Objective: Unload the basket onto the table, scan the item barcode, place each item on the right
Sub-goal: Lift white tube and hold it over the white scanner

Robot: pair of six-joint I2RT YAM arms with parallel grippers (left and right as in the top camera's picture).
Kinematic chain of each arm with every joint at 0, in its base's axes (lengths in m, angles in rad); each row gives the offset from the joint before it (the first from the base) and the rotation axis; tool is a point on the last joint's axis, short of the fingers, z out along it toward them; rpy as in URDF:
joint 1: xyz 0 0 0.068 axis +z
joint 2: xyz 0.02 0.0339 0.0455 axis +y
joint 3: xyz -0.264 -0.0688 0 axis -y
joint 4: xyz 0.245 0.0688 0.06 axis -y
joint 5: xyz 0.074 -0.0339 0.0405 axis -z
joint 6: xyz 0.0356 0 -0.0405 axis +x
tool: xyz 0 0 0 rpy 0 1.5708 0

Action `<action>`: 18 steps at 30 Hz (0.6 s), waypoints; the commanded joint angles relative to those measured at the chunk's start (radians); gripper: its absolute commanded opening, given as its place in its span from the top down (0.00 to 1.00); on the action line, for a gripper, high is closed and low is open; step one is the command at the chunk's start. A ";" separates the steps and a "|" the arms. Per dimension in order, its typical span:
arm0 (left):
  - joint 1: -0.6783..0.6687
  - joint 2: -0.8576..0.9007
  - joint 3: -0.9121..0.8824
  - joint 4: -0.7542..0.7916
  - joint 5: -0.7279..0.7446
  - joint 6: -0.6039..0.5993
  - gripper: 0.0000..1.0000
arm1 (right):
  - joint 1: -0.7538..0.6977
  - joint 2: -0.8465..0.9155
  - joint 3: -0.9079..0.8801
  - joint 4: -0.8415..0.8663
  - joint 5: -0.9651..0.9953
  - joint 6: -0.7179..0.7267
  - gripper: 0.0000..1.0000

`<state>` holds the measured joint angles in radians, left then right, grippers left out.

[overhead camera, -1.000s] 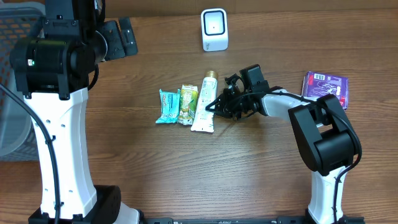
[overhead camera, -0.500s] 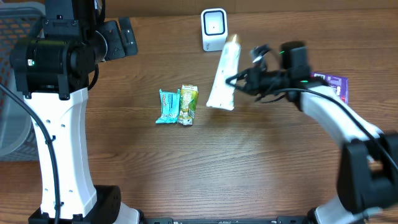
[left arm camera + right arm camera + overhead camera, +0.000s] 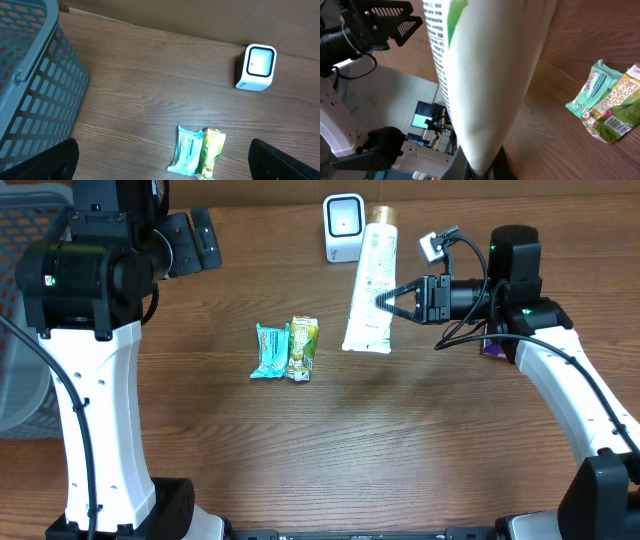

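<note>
Wooden table (image 3: pixel 400 450): one scanner (image 3: pixel 345 227); your right gripper (image 3: pixel 386 298) clamps one tube (image 3: pixel 368 315) beside it; two snack packets (image 3: pixel 271 352) in front of scanner; left gripper (image 3: pixel 162 165) fingers wide apart.

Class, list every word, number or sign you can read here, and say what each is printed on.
None can be read.
White tube: rows of small black print, too blurred.
Teal packet and green packet: lettering too small.
Scanner: no text visible.

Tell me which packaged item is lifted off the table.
The white tube with green print, clamped in the right gripper; the teal packet and green packet lie flat on the table.
</note>
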<state>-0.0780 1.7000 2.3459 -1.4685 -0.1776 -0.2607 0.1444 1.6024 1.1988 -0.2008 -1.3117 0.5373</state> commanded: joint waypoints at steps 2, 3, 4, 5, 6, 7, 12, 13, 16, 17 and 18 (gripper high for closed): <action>-0.001 0.007 0.011 0.002 -0.013 -0.016 0.00 | -0.002 -0.042 0.046 -0.083 0.097 -0.083 0.96; -0.001 0.007 0.011 0.002 -0.013 -0.016 0.00 | -0.002 -0.042 0.046 -0.126 0.134 -0.113 0.96; -0.001 0.007 0.011 0.002 -0.013 -0.016 0.00 | -0.002 -0.042 0.046 -0.171 0.173 -0.146 0.96; -0.001 0.007 0.011 0.002 -0.013 -0.016 0.00 | -0.002 -0.042 0.046 -0.213 0.217 -0.174 0.96; -0.001 0.007 0.011 0.002 -0.013 -0.016 0.00 | -0.002 -0.042 0.048 -0.241 0.251 -0.193 0.96; -0.001 0.007 0.011 0.002 -0.013 -0.016 0.00 | -0.002 -0.042 0.058 -0.278 0.288 -0.214 0.96; -0.001 0.007 0.011 0.002 -0.013 -0.016 0.01 | 0.008 -0.039 0.264 -0.608 0.648 -0.380 0.97; -0.001 0.007 0.011 0.002 -0.013 -0.016 0.01 | 0.018 -0.035 0.330 -0.676 0.751 -0.407 0.97; -0.001 0.007 0.011 0.002 -0.013 -0.016 0.00 | 0.069 -0.018 0.512 -0.791 1.065 -0.456 0.97; -0.001 0.007 0.011 0.002 -0.013 -0.016 0.00 | 0.091 -0.010 0.551 -0.798 1.162 -0.464 0.96; -0.001 0.007 0.011 0.002 -0.013 -0.016 0.00 | 0.116 -0.003 0.580 -0.794 1.257 -0.470 0.97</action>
<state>-0.0780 1.7000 2.3459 -1.4689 -0.1776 -0.2607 0.1986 1.6058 1.6505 -1.0035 -0.4324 0.1688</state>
